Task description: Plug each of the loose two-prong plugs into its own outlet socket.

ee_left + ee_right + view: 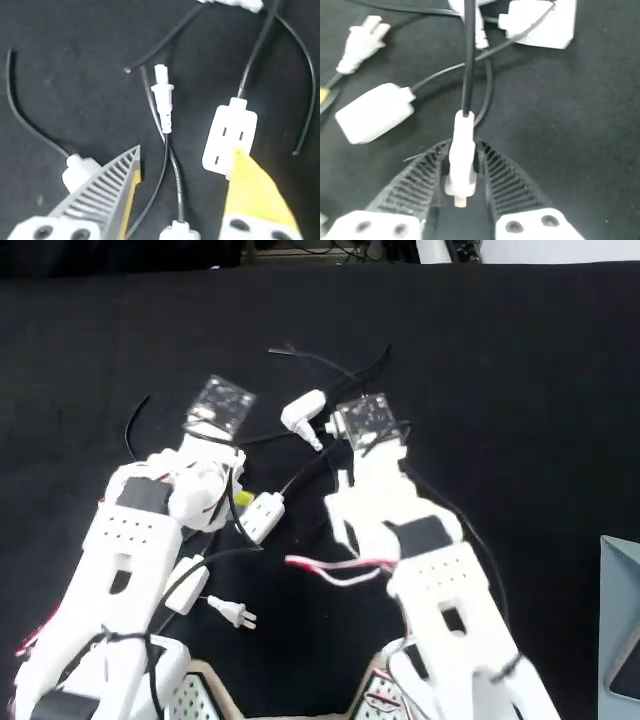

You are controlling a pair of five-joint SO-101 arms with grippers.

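While the right gripper (463, 146) is clamped on a white two-prong plug (461, 167), its long axis lies along the fingers and its cord runs straight out ahead. The outlet socket (230, 136) lies on the table between the arms, below the left gripper's (186, 150) yellow fingertip (250, 190). Those jaws gape, holding nothing. I'd say the plug must turn towards the socket's slots, with the left arm nearer to steady it.

A black cloth (540, 380) covered the table. A pale grey-blue object (621, 610) sat at its right edge, partly cut off. A white surface (560, 250) showed beyond the far edge.
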